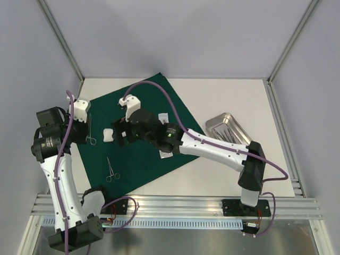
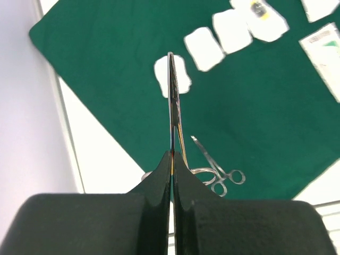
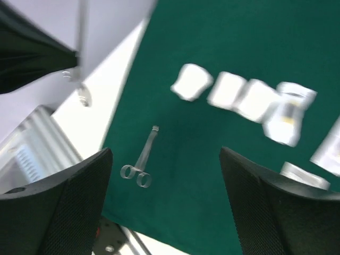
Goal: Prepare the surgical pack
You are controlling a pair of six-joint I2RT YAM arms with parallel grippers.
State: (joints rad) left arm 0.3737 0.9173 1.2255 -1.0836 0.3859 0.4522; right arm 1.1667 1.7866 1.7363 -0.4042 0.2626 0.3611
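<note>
**A:** Jaws, from the top view?

**B:** Left gripper (image 1: 85,130) looks clamped on a forceps (image 1: 91,139) at the cloth's (image 1: 154,95) left edge. Right gripper (image 1: 119,134) hovers by the gauze (image 1: 108,136). The tray (image 1: 228,127) sits well apart, off the cloth.

**A:** Left wrist?

**B:** Jaws are pressed together on the forceps, tip pointing forward over the cloth. I'd judge it's meant to lie near the second forceps (image 2: 218,172).

**A:** Right wrist?

**B:** Jaws are wide apart and hold nothing above the spread cloth, probably ready to take the forceps from the left gripper. The view is blurred.
</note>
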